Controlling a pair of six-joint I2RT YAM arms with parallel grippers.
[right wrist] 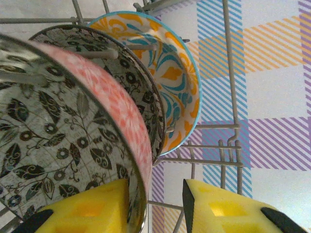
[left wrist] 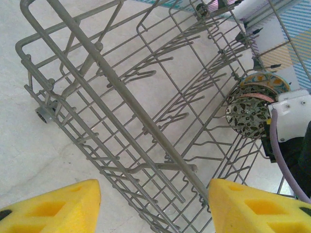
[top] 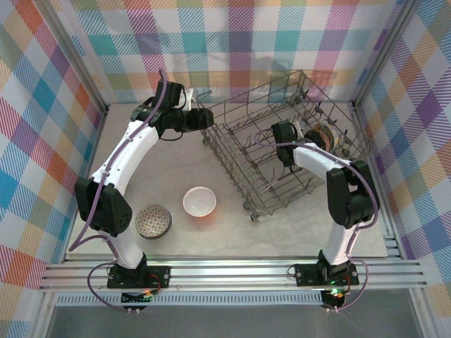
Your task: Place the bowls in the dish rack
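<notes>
From overhead I count two bowls nearest me on the pale surface (top: 282,225), near each other but apart: a grey mosaic ceramic bowl (top: 153,220) and a white-lined, orange-red bowl (top: 199,202). Beyond them stands the large grey wire dish rack (top: 243,151). My left hand (left wrist: 154,204) is at its left corner, yellow fingers wide with nothing between them. The right wrist view gives me the load: three bowls on edge, a dark floral pink-backed bowl (right wrist: 53,145), a second dark floral bowl (right wrist: 126,73) and an orange-yellow bowl (right wrist: 170,73). My right hand (right wrist: 158,204) is parted, straddling the nearest rim.
</notes>
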